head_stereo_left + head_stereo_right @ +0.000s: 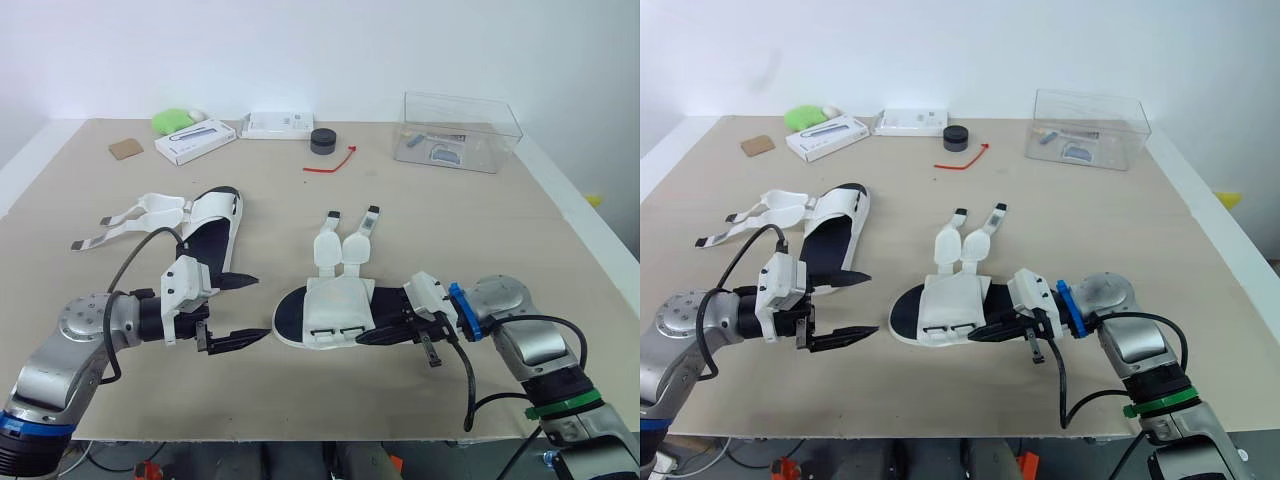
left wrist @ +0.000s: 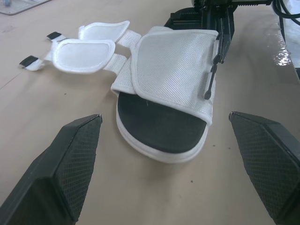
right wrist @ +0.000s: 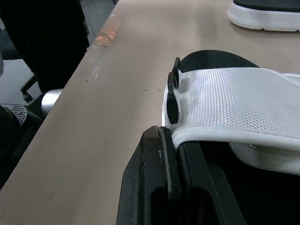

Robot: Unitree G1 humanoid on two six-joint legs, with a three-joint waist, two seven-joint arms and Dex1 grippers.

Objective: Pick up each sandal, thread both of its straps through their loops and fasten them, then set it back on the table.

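Two white sandals with black soles lie on the tan table (image 1: 500,230). The centre sandal (image 1: 335,310) has both straps (image 1: 342,245) lying unfastened and pointing away from me. My right gripper (image 1: 388,334) is shut at the rear edge of this sandal's upper; in the right wrist view its fingers (image 3: 161,187) pinch the edge beside the white mesh upper (image 3: 234,103) and its black loops (image 3: 173,93). My left gripper (image 1: 264,308) stands open just left of the sandal's toe, which the left wrist view shows between its fingers (image 2: 70,164). The other sandal (image 1: 210,225) lies back left, straps (image 1: 130,215) spread out.
At the back stand a clear plastic box (image 1: 460,130), a black round cap (image 1: 323,140), a red cord (image 1: 335,160), two white boxes (image 1: 195,140), a green object (image 1: 175,120) and a cardboard piece (image 1: 126,149). The table's front edge runs close below both grippers.
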